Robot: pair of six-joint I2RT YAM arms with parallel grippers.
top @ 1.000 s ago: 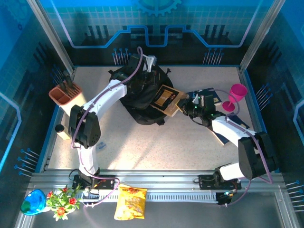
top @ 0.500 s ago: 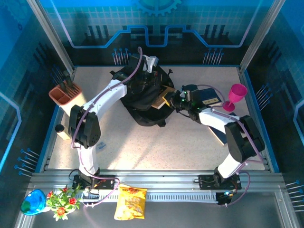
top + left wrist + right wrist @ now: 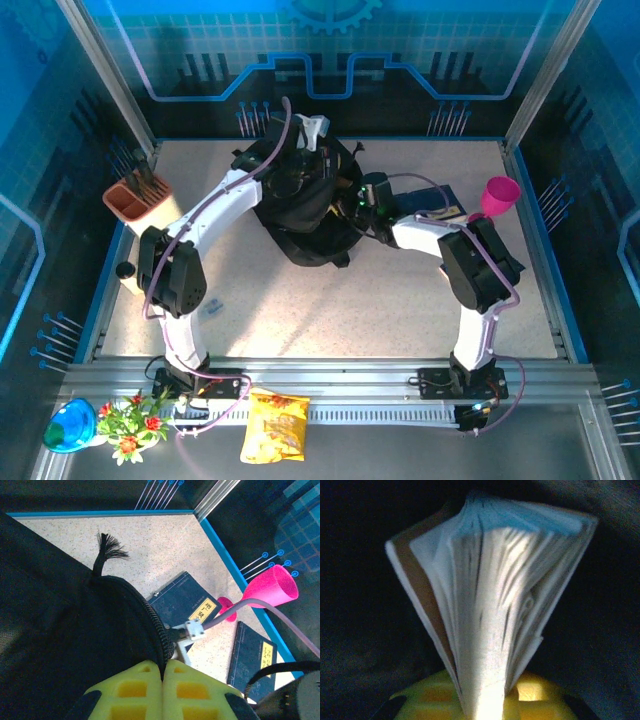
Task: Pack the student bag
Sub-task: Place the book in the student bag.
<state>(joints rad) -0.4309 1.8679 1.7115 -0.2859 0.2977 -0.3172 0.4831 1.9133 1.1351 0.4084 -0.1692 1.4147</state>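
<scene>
Student bag (image 3: pixel 305 238) lies toward the back of the table (image 3: pixel 400 300), its zippered rim pinched in the closed left gripper (image 3: pixel 162 670). Reaching from the bag's right, the right gripper (image 3: pixel 487 700) clamps a fanned book (image 3: pixel 490 595), its long axis pointing straight into the dark opening.

Both arms stretch forward and converge, left gripper (image 3: pixel 162 690) pinched shut, right gripper (image 3: pixel 488 703) clamped on a book (image 3: pixel 490 600).
</scene>
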